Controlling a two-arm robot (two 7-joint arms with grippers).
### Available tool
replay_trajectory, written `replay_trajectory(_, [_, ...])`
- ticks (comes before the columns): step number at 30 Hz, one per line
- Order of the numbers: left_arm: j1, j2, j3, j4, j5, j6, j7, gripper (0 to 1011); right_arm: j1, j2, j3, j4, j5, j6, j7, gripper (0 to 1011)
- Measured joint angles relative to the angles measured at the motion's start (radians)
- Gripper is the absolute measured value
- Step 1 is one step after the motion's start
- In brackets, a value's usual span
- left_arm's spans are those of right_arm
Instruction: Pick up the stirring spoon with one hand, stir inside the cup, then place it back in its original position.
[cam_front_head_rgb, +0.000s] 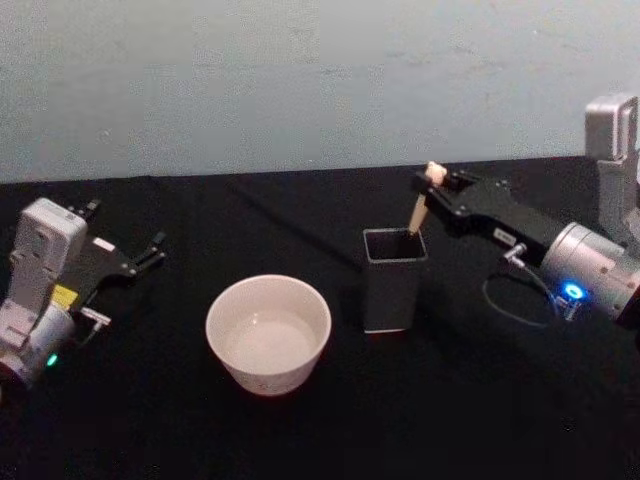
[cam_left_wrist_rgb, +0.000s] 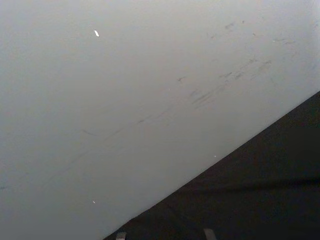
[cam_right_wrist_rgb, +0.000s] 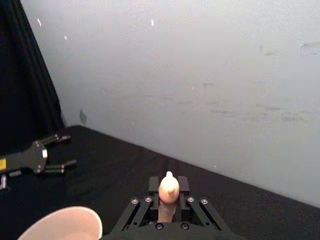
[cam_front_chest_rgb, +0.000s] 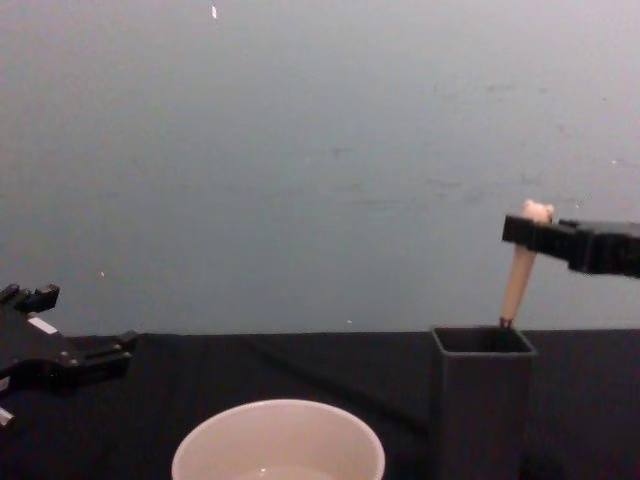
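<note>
The stirring spoon (cam_front_head_rgb: 419, 210) stands tilted in the dark grey square holder (cam_front_head_rgb: 392, 290), its beige handle and bear head sticking out above the rim. My right gripper (cam_front_head_rgb: 433, 187) reaches in from the right and is shut on the top of the handle; the right wrist view shows the spoon (cam_right_wrist_rgb: 168, 190) pinched between the fingers. From the chest, the spoon (cam_front_chest_rgb: 520, 275) leans out of the holder (cam_front_chest_rgb: 480, 400). The spoon's bowl is hidden inside. The cream-white cup (cam_front_head_rgb: 268, 335) sits to the left of the holder. My left gripper (cam_front_head_rgb: 160, 248) rests open at the far left.
A black cloth covers the table (cam_front_head_rgb: 480, 420), and a pale wall (cam_front_head_rgb: 300, 80) rises close behind it. A cable loop (cam_front_head_rgb: 500, 300) hangs by the right wrist, beside the holder. Bare cloth lies between the cup and the left arm.
</note>
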Motion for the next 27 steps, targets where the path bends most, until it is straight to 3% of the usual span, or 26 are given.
replay_trajectory(9, [0.000,0.000,0.000,0.000,0.000,0.000,0.000,1001,0.006,0.009,0.022,-0.043,0.062,0.010,-0.023,214])
replay_trajectory(27, [0.000,0.000,0.000,0.000,0.000,0.000,0.000,1001,0.018,0.017,0.034,-0.091,0.134,-0.002,-0.054,214])
